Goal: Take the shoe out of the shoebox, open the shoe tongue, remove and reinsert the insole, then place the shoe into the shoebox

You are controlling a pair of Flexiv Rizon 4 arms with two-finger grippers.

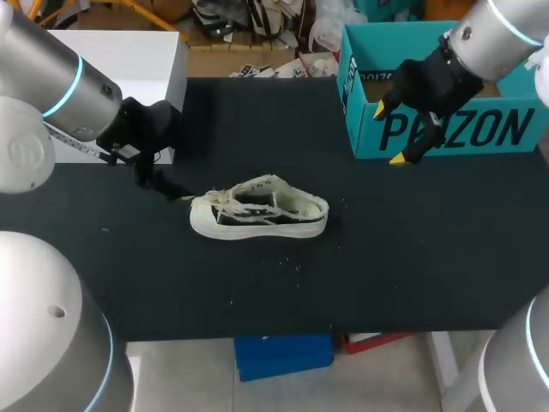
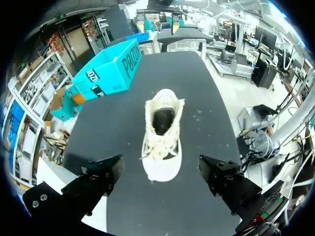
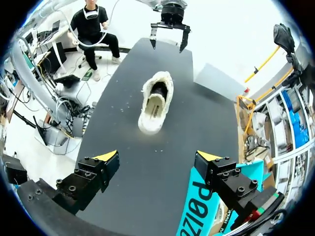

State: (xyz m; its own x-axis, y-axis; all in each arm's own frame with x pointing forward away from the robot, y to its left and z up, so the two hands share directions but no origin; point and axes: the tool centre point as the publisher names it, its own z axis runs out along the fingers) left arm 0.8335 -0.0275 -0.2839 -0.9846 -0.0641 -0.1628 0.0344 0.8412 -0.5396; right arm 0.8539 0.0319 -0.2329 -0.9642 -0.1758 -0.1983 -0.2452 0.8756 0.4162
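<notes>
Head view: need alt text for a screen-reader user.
A white-and-black shoe stands on the black table, outside the teal shoebox at the far right, its toe toward the left pincer. Both pincers are open and hold nothing; the right pincer hangs at the shoebox's front wall.

The shoe (image 1: 257, 209) stands upright near the middle of the table (image 1: 412, 257), its toe towards the left gripper (image 2: 160, 169) at the table's left side. The shoebox (image 1: 446, 129) stands at the far right corner, with the right gripper (image 1: 388, 134) at its near left corner.
</notes>
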